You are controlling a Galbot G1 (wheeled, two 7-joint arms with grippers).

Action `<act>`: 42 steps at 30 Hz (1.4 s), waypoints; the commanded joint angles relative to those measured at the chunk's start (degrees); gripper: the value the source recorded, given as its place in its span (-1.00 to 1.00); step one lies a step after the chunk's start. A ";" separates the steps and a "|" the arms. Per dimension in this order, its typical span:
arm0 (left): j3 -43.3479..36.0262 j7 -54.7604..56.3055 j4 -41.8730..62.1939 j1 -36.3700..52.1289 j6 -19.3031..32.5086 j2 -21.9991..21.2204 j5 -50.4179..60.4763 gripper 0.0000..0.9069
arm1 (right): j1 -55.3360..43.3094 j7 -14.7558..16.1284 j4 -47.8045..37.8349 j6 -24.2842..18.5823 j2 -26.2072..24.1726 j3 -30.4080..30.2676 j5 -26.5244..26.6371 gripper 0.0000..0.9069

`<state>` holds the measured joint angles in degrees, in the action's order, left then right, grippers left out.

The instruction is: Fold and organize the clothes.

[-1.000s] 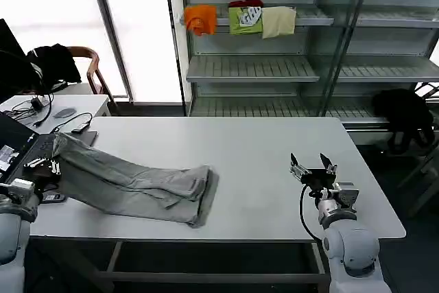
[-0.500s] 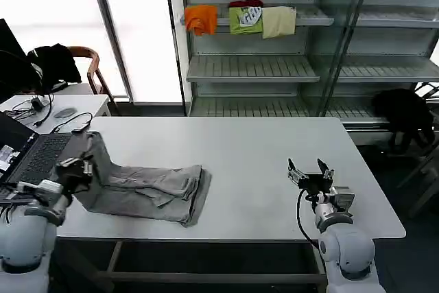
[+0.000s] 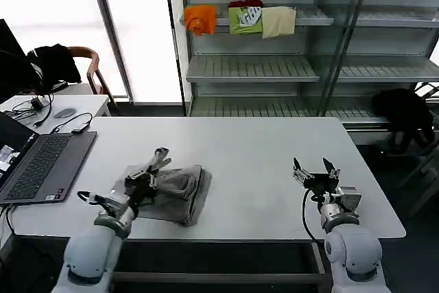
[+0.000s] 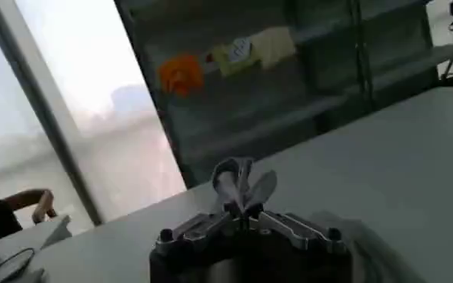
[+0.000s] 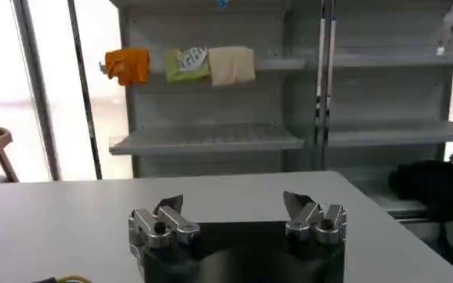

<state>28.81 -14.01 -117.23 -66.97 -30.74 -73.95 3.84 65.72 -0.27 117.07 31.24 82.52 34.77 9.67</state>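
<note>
One of the clothes, a light grey top, lies folded into a compact bundle on the white table, left of centre. My left gripper sits over the bundle's left edge, fingers pointing up and away. In the left wrist view the left gripper has its jaws drawn together on a pale fold of cloth, and more grey cloth lies below it. My right gripper rests near the table's front right, open with nothing between its fingers. The right wrist view shows the right gripper over bare table.
An open laptop lies at the table's left edge. Behind the table, a metal shelf unit carries small orange, green and cream folded pieces. A black garment hangs at the right.
My left gripper has swung right from beside the laptop, carrying the top's left end over onto the rest. The long spread cloth is now a short bundle. The right gripper barely moved.
</note>
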 commanded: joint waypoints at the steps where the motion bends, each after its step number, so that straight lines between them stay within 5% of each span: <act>1: -9.54 5.31 3.55 -0.09 -2.30 -6.17 2.34 -0.98 | 0.10 0.01 0.12 0.04 -0.08 0.08 -0.06 1.00; 13: -11.89 8.74 9.99 -0.01 -2.20 -9.04 3.36 -0.96 | 0.02 0.12 -0.47 -0.14 -0.23 -0.05 -0.31 1.00; 14: -12.24 9.05 10.08 -0.08 -2.25 -9.30 3.48 -0.38 | -0.07 0.11 -0.56 -0.14 -0.13 -0.13 -0.37 1.00; 15: -12.58 9.08 10.18 -0.13 -2.25 -9.45 4.09 -0.13 | -0.16 0.10 -0.67 -0.15 -0.08 -0.18 -0.41 1.00; 16: -13.09 9.33 10.30 -0.17 -2.26 -9.57 4.45 0.82 | -0.23 0.08 -0.71 -0.14 -0.04 -0.22 -0.42 1.00; 17: -13.49 9.48 10.44 -0.18 -2.25 -9.65 4.90 1.00 | -0.33 0.08 -0.79 -0.15 0.03 -0.30 -0.49 1.00; 32: -15.31 11.22 5.92 0.07 -0.88 -10.35 -0.78 1.00 | -0.60 0.03 -2.22 -0.75 0.32 -0.38 -1.05 1.00; 39: -2.49 10.91 -5.91 2.13 -2.29 -4.95 -27.21 1.00 | -0.99 0.04 -2.69 -0.85 0.04 -0.40 -1.05 1.00; 42: 7.56 8.82 -4.75 3.41 -2.31 -2.76 -29.54 1.00 | -1.20 0.01 -2.67 -0.74 -0.07 -0.55 -1.04 1.00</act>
<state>17.89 -3.52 -114.66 -65.72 -32.45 -82.08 -3.28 64.65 -0.25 114.54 30.43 82.52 34.36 8.61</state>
